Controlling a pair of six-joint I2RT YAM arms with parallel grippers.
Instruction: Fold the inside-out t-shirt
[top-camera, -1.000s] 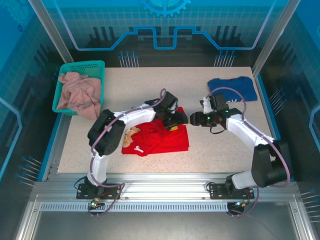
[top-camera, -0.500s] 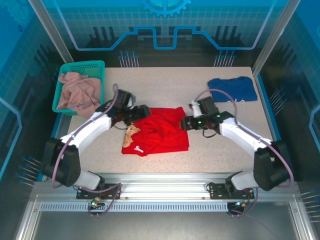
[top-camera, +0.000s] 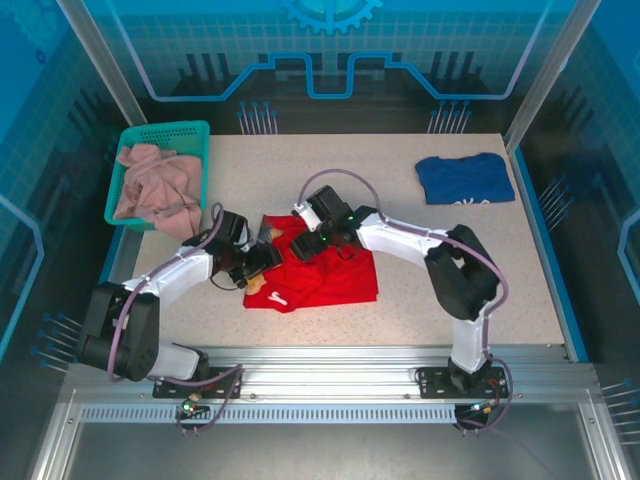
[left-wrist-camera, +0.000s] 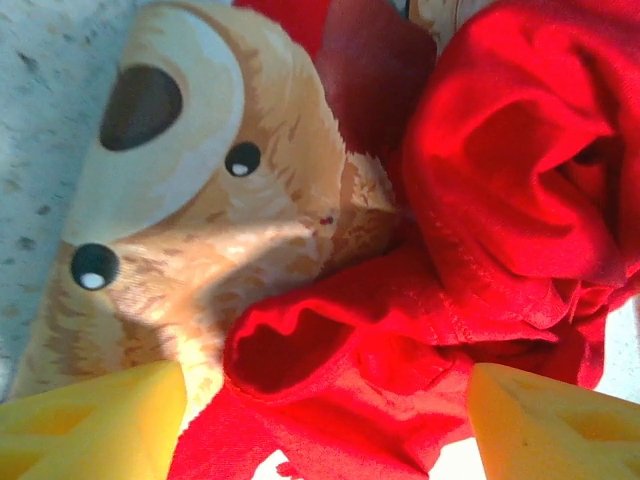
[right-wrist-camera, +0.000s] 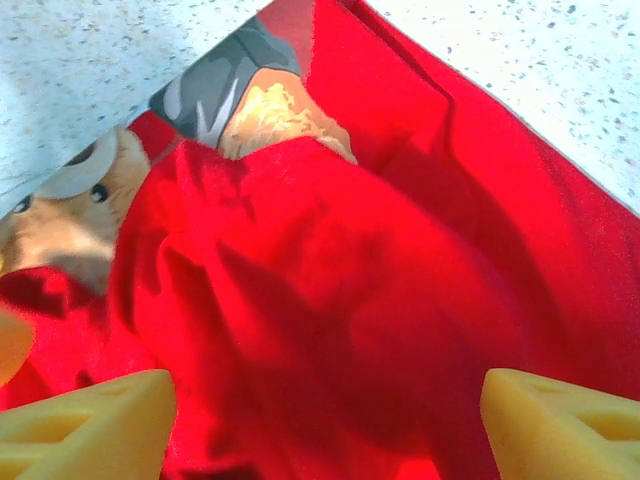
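Speckled beige surface (top-camera: 428, 312), inside a blue-lit enclosure (top-camera: 200, 50), carries the crumpled inside-out t-shirt (top-camera: 335, 282), with left hand (left-wrist-camera: 322, 420) and right hand (right-wrist-camera: 322, 420) both released over it.

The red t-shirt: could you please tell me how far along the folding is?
Little looks done: the red t-shirt lies rumpled on the table, with no neat fold, its bear print partly exposed. In hand: the left gripper and right gripper hover open over bunched cloth at its far-left part. Left: flattening and all the folds.
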